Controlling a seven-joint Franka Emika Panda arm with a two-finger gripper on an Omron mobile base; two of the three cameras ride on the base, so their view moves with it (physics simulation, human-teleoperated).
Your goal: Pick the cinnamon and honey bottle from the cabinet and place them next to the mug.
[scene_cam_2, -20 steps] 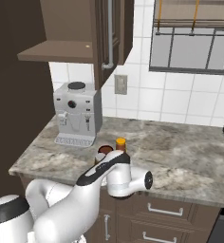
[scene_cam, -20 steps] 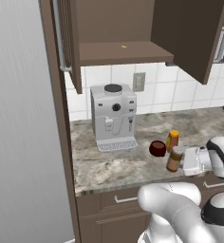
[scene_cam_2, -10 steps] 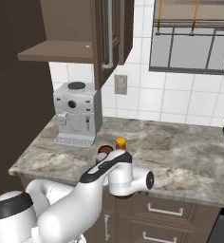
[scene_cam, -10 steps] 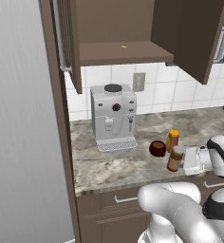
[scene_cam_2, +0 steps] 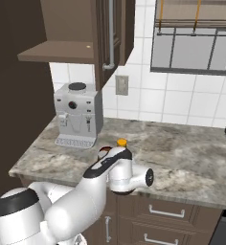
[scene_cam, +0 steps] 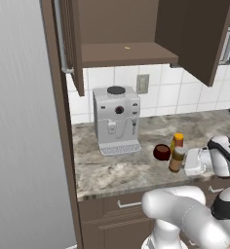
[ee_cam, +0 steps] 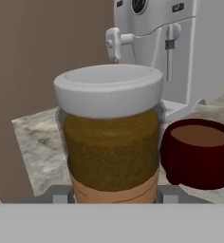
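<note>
Hand view, nearest first: the cinnamon (ee_cam: 111,142) sits dead centre btwn the gripper (ee_cam: 111,195) fingertips (ee_cam: 59,194), one tip at its 9 o'clock and one at its 3. Jaws closed on the jar, low on its tan label. Jar upright, pale grey lid on top, brown contents visible through the glass.

Just beside the jar at its 3 o'clock: the mug (ee_cam: 199,154), dark red-brown, upright on the counter (ee_cam: 35,142). Can't tell if jar and mug touch; gap looks v. slim.

Behind both, 12 to 1 o'clock: white coffee machine (ee_cam: 171,52) w/ steam wand and drip tray.

Left base view: the cinnamon (scene_cam: 176,160) is held in the air over counter (scene_cam: 107,170) front area, gripper (scene_cam: 187,163) at its 3 o'clock, clamped on it. The mug (scene_cam: 161,152) at the jar's 10 o'clock, close. The honey bottle (scene_cam: 177,143) upright just behind the jar at its 12 o'clock, orange cap up. Coffee machine (scene_cam: 116,120) further back at 10 o'clock. Wall outlet (scene_cam: 143,83) on the tiles behind it.

The cabinet (scene_cam: 131,44) overhead at 12 o'clock, doors open, shelf (scene_cam: 126,52) showing.

Right base view: arm covers the jar; the honey bottle cap (scene_cam_2: 121,142) pokes above the wrist, the mug (scene_cam_2: 103,151) edge at its 8 o'clock. Window (scene_cam_2: 194,43) far at 2 o'clock.
</note>
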